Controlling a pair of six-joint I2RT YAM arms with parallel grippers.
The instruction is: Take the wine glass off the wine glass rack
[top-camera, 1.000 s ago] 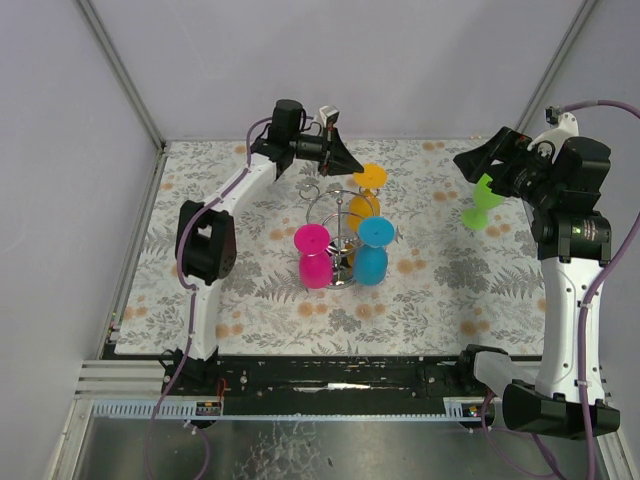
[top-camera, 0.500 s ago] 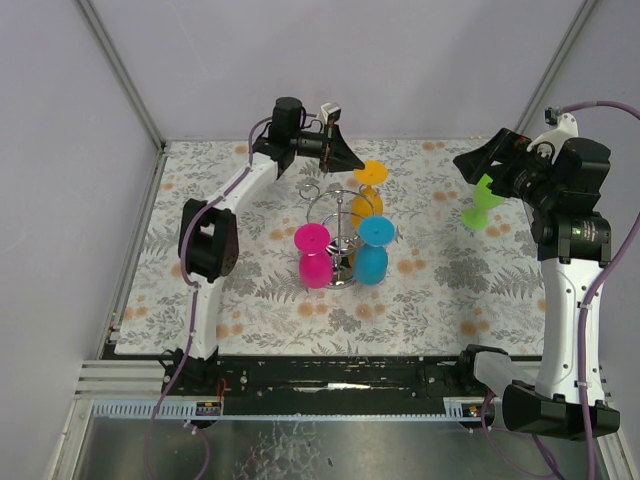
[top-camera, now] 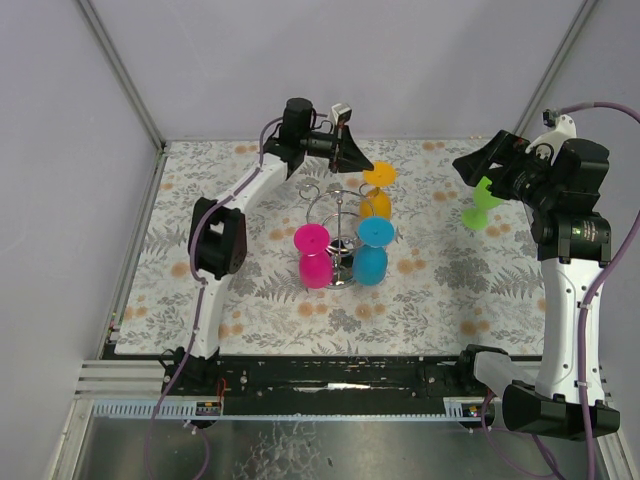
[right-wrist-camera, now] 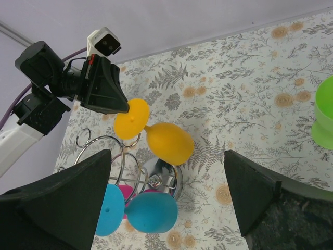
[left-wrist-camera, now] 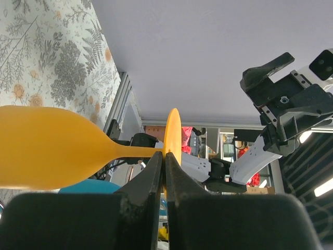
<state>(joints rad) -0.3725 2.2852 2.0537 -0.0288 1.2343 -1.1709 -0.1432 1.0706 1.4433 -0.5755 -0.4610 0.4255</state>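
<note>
Left gripper (left-wrist-camera: 164, 156) pinches orange wine glass (left-wrist-camera: 52, 146) by its foot; right gripper (right-wrist-camera: 166, 159) gapes empty.

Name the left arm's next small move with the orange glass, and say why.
Probably slide the orange glass a little outward from the rack. The left claw is shut on its foot, the glass sits tilted, and its stem looks close to the wire ring.

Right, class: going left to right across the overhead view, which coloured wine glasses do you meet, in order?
First the pink plastic wine glass → blue plastic wine glass → lime-green plastic wine glass. Omitted: the orange plastic wine glass, which lines up with the blue.
</note>
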